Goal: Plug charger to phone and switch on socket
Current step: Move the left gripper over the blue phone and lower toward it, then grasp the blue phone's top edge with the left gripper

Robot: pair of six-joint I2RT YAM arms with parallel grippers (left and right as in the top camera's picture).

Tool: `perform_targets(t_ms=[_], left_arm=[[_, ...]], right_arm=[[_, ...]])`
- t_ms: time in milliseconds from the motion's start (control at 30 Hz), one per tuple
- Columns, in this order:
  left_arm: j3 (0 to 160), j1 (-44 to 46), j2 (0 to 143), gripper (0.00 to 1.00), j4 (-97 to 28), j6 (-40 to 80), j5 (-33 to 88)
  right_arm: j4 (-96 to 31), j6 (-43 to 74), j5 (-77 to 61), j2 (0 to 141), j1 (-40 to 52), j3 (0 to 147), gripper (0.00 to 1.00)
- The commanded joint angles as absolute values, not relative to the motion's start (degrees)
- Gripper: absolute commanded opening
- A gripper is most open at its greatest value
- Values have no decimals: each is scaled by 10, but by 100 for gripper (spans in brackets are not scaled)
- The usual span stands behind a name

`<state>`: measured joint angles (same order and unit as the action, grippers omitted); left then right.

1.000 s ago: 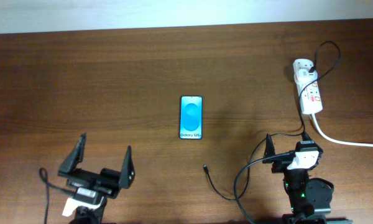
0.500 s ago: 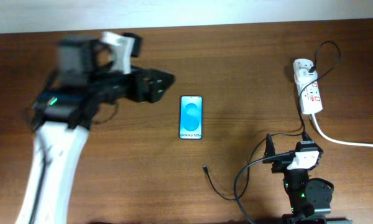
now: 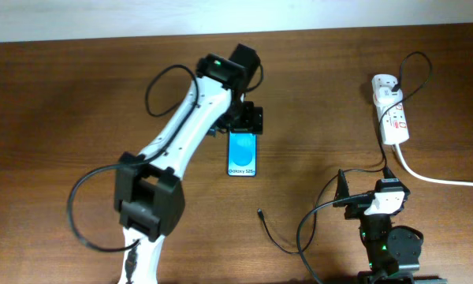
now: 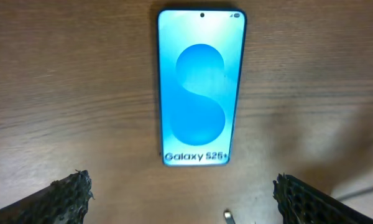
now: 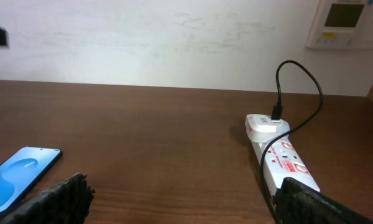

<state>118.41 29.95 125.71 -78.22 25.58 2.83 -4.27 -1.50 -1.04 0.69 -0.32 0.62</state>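
The phone (image 3: 243,154) lies flat mid-table, blue screen up, "Galaxy S25+" text at its near end; it also shows in the left wrist view (image 4: 200,87) and the right wrist view (image 5: 20,174). My left gripper (image 3: 243,122) hovers over the phone's far end, open and empty, fingers (image 4: 183,199) spread wide. The charger's thin black cable (image 3: 274,233) lies near the front with its connector tip (image 3: 259,211) free; the tip shows in the left wrist view (image 4: 227,216). The white socket strip (image 3: 392,118) sits far right, also in the right wrist view (image 5: 283,158). My right gripper (image 3: 363,197) is open and empty.
A thick white cord (image 3: 437,177) runs from the socket off the right edge. A black plug and cable loop (image 3: 414,75) sit at the socket's far end. A pale wall with a thermostat (image 5: 345,22) stands behind the table.
My left arm has swung from the front left across the table and now hangs over the phone's far end. The right arm, phone, charger and socket have not moved.
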Motion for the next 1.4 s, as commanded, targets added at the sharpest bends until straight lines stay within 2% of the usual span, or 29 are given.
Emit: perform_targets(t_ms=[0, 100, 367, 600, 867, 1033, 1367], left_arm=[[1193, 311, 1308, 99, -766, 279, 13], [1192, 312, 1351, 99, -757, 287, 13], [1189, 316, 1357, 99, -705, 284, 12], [1189, 320, 1432, 99, -711, 284, 12], [1189, 319, 1435, 100, -740, 284, 13], [1189, 320, 1435, 74, -742, 285, 17], [1264, 292, 1434, 74, -796, 284, 17]], right_arm=[[-45, -13, -6, 4, 0, 3, 98], [-45, -13, -6, 4, 0, 3, 98], [-45, -13, -6, 4, 0, 3, 98], [-45, -13, -6, 4, 0, 3, 98], [-45, -13, -6, 4, 0, 3, 98], [-45, -13, -6, 4, 0, 3, 98], [-45, -13, -6, 4, 0, 3, 98]])
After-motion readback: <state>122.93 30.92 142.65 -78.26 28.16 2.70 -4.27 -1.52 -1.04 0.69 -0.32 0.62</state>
